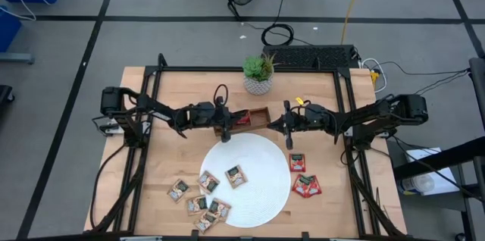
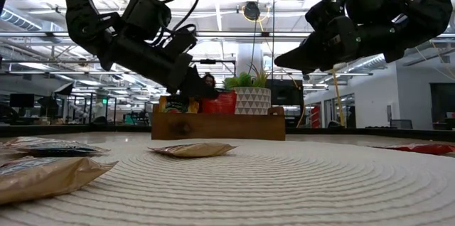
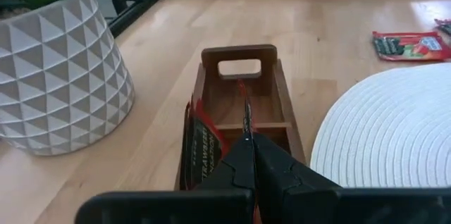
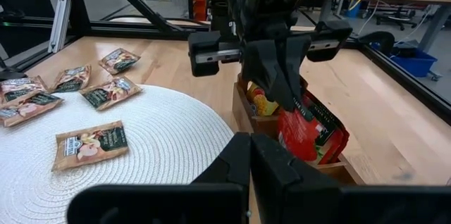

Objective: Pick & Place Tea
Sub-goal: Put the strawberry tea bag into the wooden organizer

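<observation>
A red sachet is pinched edgewise by the left gripper above the wooden tray; the right gripper, closed and empty, is held beside the tray.

A large round white woven plate lies on the pale wooden table. Behind it stands a brown wooden compartment tray, then a green plant in a white faceted pot.

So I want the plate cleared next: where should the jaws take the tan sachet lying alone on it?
Take the tan sachet by a thin edge, coming from above; it lies flat on the white plate, so its faces offer no hold.
</observation>
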